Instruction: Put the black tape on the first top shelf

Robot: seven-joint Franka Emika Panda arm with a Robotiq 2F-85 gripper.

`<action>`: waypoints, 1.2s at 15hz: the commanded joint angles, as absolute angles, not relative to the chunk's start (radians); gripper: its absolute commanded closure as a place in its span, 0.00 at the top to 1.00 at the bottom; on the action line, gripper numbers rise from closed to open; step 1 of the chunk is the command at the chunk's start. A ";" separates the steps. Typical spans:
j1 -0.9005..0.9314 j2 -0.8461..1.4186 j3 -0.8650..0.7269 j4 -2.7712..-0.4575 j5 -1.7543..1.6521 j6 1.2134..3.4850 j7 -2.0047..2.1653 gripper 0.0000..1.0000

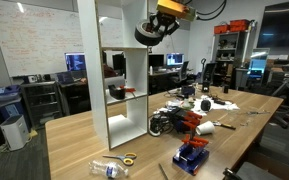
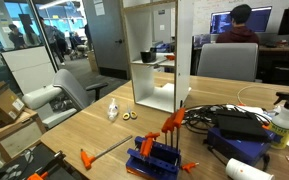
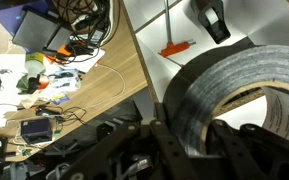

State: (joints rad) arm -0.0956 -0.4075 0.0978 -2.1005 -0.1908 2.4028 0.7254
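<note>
My gripper (image 1: 156, 27) is shut on the black tape (image 1: 147, 35), a thick matte roll, and holds it in the air beside the tall white shelving unit. The tape hangs a little above the level of the top shelf board (image 1: 124, 50), just off the unit's open side. In the wrist view the tape (image 3: 224, 90) fills the right half between my fingers (image 3: 189, 140), with a white panel behind it. The board also shows in an exterior view (image 2: 156, 63), where a small dark shape sits at its edge; I cannot tell what it is.
A pair of yellow-orange scissors (image 1: 129, 158) and a clear plastic bottle (image 1: 109, 168) lie on the wooden table in front of the unit. A blue stand with orange T-handle hex keys (image 1: 191, 155) and tangled cables (image 1: 179, 120) crowd the middle. A dark object (image 1: 114, 90) sits on the lower board.
</note>
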 commanded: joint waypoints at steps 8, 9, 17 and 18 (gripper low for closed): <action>-0.072 0.012 0.138 -1.627 -0.271 2.459 0.773 0.14; -0.059 0.053 0.128 -1.580 -0.286 2.455 0.775 0.14; 0.043 0.338 0.017 -1.227 -0.250 2.395 0.737 0.14; 0.052 0.367 0.003 -1.184 -0.246 2.380 0.736 0.14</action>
State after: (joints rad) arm 0.0122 0.2581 0.0501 -1.3815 -0.2679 2.4334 0.7490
